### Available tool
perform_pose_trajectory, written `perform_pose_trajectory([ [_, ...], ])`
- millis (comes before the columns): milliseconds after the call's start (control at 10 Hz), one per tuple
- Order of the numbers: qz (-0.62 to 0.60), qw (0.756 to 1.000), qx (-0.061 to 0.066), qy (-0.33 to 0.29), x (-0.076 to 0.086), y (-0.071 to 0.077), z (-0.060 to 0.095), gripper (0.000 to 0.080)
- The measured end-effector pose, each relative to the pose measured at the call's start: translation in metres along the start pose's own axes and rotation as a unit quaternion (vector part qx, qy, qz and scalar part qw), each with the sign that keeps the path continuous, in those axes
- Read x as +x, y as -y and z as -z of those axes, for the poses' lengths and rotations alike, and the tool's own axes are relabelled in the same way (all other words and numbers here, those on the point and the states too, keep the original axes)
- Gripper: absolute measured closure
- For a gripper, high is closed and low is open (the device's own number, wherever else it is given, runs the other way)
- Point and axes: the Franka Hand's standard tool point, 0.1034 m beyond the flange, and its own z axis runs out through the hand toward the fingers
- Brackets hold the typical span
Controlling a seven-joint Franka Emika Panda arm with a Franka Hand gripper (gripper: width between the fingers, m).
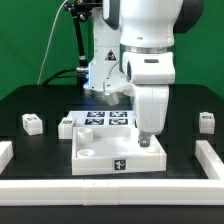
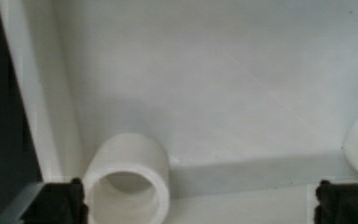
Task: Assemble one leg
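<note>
Biggest thing first: the black desk [image 1: 40,105], with white foam-looking rails [image 1: 212,157] along its sides and front. The white Franka arm [image 1: 150,40] comes straight down over the middle of it.

Under the arm lies the large white square recessed panel [image 1: 110,150], basically a shallow tray with a tag on its front edge. A white round cylinder stands upright in the recess, in the back corner on the exterior view's left; there's a round hole in each front corner. Right behind the panel is the flat marker board [image 1: 105,119].

There are 3 small white plastic cuboid legs, all on the desk and outside the panel. The far-left leg [image 1: 30,123] sits well apart from it, the near-left leg [image 1: 65,127] is just beside its back corner, and the right leg [image 1: 205,122] is off on the exterior view's right. None of them is anywhere near the gripper [image 1: 148,141].

The gripper is down in the panel's back corner on the exterior view's right. In the wrist view the fingers [image 2: 55,203] are spread wide with nothing clamped between them. A white rounded tube-like shape [image 2: 126,172] stands close to 1 finger, and I can't tell what it is.
</note>
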Motion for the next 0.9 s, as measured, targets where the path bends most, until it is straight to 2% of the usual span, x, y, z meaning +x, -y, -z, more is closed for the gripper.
perform_pose_trajectory([
  [100,0.012,1.0,-0.014,-0.002,-0.002,0.003,0.003,0.015],
  [200,0.018,1.0,-0.012,-0.001,-0.007,0.016,0.006,0.015],
  [400,0.044,0.999,-0.019,-0.002,-0.02,0.043,0.008,0.015],
  [600,0.043,0.999,-0.009,-0.003,-0.036,0.072,0.001,0.015],
  [700,0.037,0.999,0.002,-0.004,-0.04,0.084,-0.005,0.015],
  [900,0.036,0.999,0.003,-0.004,-0.04,0.084,-0.006,0.015],
])
